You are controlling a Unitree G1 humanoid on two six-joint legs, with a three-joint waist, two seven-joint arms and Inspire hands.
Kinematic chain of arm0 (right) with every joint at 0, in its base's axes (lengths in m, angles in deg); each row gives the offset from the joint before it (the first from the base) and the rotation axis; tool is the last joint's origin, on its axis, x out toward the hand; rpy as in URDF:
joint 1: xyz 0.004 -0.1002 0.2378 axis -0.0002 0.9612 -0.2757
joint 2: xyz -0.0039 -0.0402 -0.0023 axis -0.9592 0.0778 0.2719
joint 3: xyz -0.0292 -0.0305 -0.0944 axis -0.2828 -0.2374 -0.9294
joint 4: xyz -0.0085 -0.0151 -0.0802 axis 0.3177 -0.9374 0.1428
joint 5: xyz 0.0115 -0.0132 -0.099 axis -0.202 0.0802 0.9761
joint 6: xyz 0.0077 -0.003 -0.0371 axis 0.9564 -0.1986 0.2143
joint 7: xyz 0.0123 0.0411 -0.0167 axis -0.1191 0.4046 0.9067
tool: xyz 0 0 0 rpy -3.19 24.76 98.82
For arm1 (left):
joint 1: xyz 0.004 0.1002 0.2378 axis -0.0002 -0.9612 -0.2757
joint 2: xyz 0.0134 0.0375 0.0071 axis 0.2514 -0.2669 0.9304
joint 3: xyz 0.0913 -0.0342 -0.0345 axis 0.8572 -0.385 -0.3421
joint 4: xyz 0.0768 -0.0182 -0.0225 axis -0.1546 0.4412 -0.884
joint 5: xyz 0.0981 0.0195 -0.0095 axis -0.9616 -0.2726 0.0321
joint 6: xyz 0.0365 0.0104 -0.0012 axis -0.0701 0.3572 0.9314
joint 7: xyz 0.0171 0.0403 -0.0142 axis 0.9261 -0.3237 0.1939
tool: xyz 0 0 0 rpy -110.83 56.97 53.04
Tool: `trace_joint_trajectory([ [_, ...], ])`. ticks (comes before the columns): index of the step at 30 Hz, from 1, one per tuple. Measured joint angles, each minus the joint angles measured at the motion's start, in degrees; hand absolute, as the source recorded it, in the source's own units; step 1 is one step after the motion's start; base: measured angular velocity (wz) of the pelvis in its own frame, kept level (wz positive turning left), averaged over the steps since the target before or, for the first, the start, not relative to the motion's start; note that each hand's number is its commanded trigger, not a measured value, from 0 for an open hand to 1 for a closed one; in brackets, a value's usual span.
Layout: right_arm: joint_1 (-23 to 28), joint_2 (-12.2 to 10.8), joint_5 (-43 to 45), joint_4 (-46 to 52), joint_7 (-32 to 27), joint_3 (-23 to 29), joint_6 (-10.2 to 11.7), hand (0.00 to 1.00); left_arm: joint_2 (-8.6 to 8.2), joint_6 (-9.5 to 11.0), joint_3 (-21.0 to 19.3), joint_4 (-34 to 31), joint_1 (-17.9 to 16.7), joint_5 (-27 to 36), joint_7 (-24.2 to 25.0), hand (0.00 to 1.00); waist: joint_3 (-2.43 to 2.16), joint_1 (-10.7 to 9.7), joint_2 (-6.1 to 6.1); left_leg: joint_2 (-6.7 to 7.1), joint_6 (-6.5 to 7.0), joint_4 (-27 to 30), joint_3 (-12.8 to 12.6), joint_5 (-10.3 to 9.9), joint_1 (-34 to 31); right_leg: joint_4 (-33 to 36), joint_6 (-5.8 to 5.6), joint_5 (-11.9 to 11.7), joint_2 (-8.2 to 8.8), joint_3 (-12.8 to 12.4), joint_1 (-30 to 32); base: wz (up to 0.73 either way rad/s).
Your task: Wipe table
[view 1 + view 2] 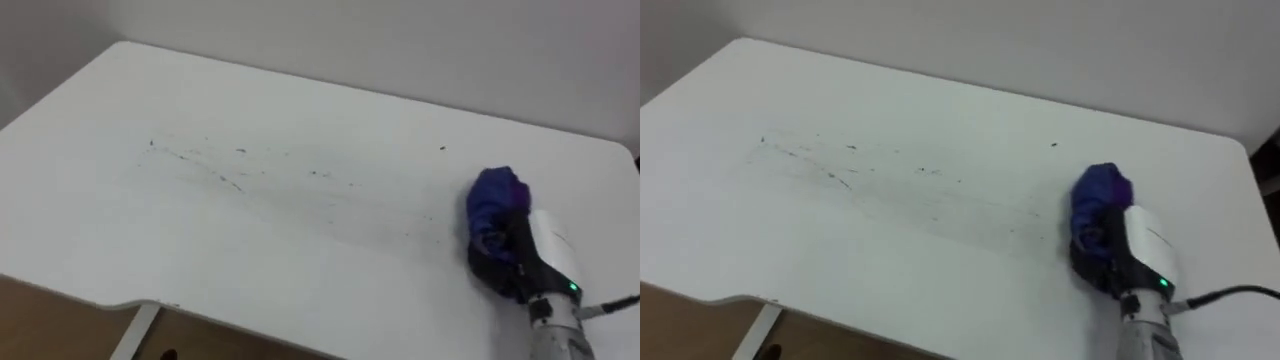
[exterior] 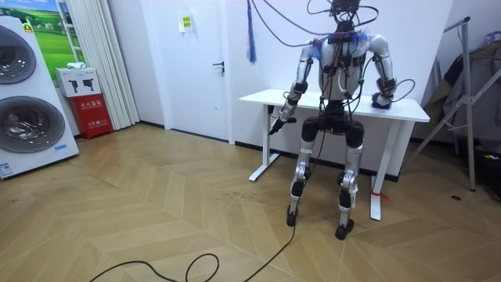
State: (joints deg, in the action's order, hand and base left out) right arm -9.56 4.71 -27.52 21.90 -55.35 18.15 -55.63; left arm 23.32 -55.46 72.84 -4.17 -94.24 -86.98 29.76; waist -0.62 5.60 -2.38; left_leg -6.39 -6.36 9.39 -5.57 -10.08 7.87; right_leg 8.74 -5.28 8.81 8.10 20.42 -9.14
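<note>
Since the right robot hand (image 1: 535, 262) is clamped on the bunched blue cloth (image 1: 493, 198) at about 4 o'clock on the table (image 1: 120, 230), its fingers curled round the wad, the wipe looks to be at one end of a stroke with most of the dirt not yet reached. Dark specks (image 1: 215, 175) and faint streaks lie in a band from 10 o'clock toward the centre, well apart from the cloth. A lone speck (image 1: 442, 148) sits near the far edge at 1 o'clock. To do this well, press the wad flat and drag it toward 9 o'clock in one long pass through the band. Then overlap a second pass farther out for the lone speck, easing off before the edge. The left robot hand (image 2: 277, 125) hangs by the table's front edge; its fingers are wide apart.
</note>
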Motion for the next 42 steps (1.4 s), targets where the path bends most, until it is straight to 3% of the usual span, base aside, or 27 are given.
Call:
trace_joint_trajectory([
  [1, -0.01, 0.24, -0.01, -0.67, -0.15, 0.42, -0.6, 0.15, -0.09, 0.01, 0.7, 0.01, 0.06, 0.09, -0.03, 0.0, 0.01, -0.33, -0.01, -0.03, 0.17, -0.01, 0.0, -0.03, 0.09, 0.01, 0.03, -0.07, -0.09, -0.31, 0.07, -0.12],
  [2, -0.09, 0.65, 0.0, -1.29, -0.12, 0.31, -1.31, 0.0, -0.15, 0.03, 1.41, 0.01, 0.1, 0.16, -0.05, 0.0, 0.01, -0.13, 0.0, -0.06, 0.34, -0.06, 0.02, -0.1, 0.49, 0.0, -0.05, -0.15, -0.19, -1.01, 0.12, -0.18],
  [5, -0.25, 0.63, -0.14, -1.61, 0.01, -0.28, -4.21, 0.0, -0.16, 0.04, 2.59, 0.08, 0.07, 0.53, -0.41, 0.0, 0.01, 1.12, 0.07, -0.14, 0.79, -0.27, -0.21, -0.63, 0.92, 0.03, -0.39, -0.19, -0.4, -2.12, 0.13, -0.21],
  [7, -1.18, 0.62, -0.16, -1.78, 1.2, -0.66, -6.21, 0.0, -0.23, 0.03, 3.54, 0.26, -0.27, 2.06, -0.64, 0.0, 0.01, 1.17, 0.08, -0.13, 0.65, -0.02, -0.53, -0.79, 0.83, 0.11, 0.18, -1.11, -0.45, -2.54, 0.28, -0.1],
  [19, -2.39, 0.67, 7.94, 6.48, 10.68, -2.26, -12.77, 0.0, -0.72, 0.1, 4.58, -2.25, -0.33, 3.68, -1.15, 0.0, 0.2, 1.06, -0.36, -0.22, 1.0, -1.04, -0.64, -0.83, 1.72, 1.14, 0.61, -1.42, -0.98, -4.47, 1.27, -0.08],
  [25, -2.36, 0.4, 9.21, 7.98, 11.99, -2.64, -13.04, 0.0, -0.55, 0.09, 5.15, -2.26, -0.42, 4.98, -1.09, 0.0, 0.53, 0.49, -0.84, -0.3, 1.02, -0.85, -0.55, -1.06, 1.81, 1.12, 0.71, -1.48, -1.17, -4.84, 1.21, -0.04],
  [32, -2.22, 0.33, 9.18, 9.22, 12.61, -2.61, -12.45, 0.0, -0.21, 0.25, 5.73, -2.26, -0.3, 7.8, -1.01, 0.0, 0.54, -0.88, -0.83, -0.31, 1.03, -0.98, -0.56, -1.2, 1.73, 1.05, 0.7, -1.48, -1.19, -4.85, 1.42, 0.0],
  [37, -1.34, -1.37, 7.99, 10.94, 13.46, 0.56, -10.96, 0.0, -0.2, 0.49, 5.66, -2.28, -0.2, 9.7, -1.18, 0.0, 0.54, -1.54, -0.8, -0.27, 1.05, -1.19, -0.64, -1.2, 1.67, 1.17, 0.7, -1.48, -1.32, -5.51, 2.01, -0.05],
  [42, -0.75, -2.15, 4.54, 15.23, 16.53, 2.8, -10.7, 0.0, -0.27, 1.07, 4.91, -2.36, 0.13, 10.84, -1.18, 0.0, 0.63, -3.42, -0.67, -0.19, 1.08, -1.24, -0.71, -1.21, 1.63, 1.3, 0.7, -1.48, -1.31, -5.88, 2.33, -0.04],
])
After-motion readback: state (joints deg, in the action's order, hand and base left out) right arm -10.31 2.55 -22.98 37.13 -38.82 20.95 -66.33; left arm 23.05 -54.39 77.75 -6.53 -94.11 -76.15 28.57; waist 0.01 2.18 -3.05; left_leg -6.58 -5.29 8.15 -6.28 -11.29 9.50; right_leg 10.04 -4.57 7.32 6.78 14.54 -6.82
